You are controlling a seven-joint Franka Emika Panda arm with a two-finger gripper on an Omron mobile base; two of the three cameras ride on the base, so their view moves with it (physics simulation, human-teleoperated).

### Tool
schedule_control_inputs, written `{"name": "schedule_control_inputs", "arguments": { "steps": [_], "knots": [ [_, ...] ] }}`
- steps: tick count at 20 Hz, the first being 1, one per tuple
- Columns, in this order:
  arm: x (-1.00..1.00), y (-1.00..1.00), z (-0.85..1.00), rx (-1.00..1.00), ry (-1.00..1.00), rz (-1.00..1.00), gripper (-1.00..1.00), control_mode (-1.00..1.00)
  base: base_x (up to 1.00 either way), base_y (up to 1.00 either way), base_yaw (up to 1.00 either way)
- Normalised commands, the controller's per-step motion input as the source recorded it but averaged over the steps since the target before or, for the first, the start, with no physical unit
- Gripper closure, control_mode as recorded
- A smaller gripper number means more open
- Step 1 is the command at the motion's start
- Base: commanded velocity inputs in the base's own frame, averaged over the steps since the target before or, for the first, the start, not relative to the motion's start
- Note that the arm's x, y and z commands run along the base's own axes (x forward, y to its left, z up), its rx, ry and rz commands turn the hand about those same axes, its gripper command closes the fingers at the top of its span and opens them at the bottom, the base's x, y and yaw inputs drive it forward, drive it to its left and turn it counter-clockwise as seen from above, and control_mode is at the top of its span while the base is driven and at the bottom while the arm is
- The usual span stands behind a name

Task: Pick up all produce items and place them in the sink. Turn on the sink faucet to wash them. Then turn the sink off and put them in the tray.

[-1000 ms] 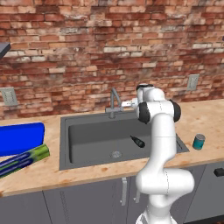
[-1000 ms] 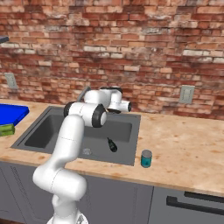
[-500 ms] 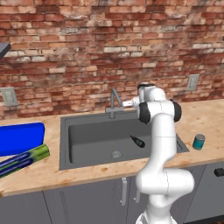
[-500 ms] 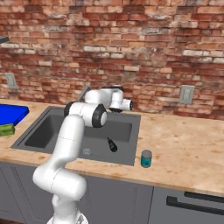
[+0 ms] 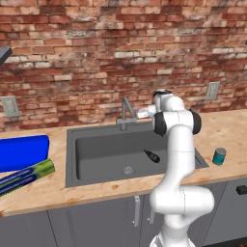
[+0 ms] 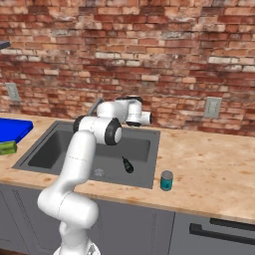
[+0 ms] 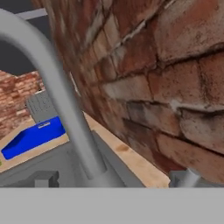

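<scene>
The dark, teardrop-shaped produce item [image 5: 152, 156] [image 6: 128, 165] lies on the floor of the grey sink [image 5: 96, 144] [image 6: 55, 149], right of the drain. My gripper [image 5: 141, 113] [image 7: 116, 179] hovers at the back of the basin, level with the faucet [image 5: 126, 113] [image 7: 57, 96], close to the brick wall. It is open. In the hand view the faucet's neck rises between the two fingertips [image 7: 46, 178], nearer the left one, and nothing is held. The blue tray [image 5: 21, 152] [image 6: 12, 130] [image 7: 33, 135] rests on the counter left of the sink.
A green-and-blue striped box [image 5: 24, 176] [image 6: 6, 147] lies in front of the tray. A teal can [image 5: 219, 156] [image 6: 167, 180] stands on the counter right of the sink. The brick wall [image 7: 166, 87] is very near the hand.
The jaws have spread from nearly shut to wide open beside the faucet. The arm's hand has moved slightly up and to the right, and the produce item has stayed where it was.
</scene>
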Motion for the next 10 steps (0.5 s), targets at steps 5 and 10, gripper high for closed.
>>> {"name": "schedule_control_inputs", "arguments": {
  "steps": [5,10],
  "knots": [
    [-0.29,-0.19,0.5,-0.04,-0.19,0.0,-1.0,-1.0,0.0,0.0,0.0],
    [-0.02,-0.21,0.18,0.0,-0.07,0.0,-1.0,-1.0,0.0,0.0,0.0]
  ]
}}
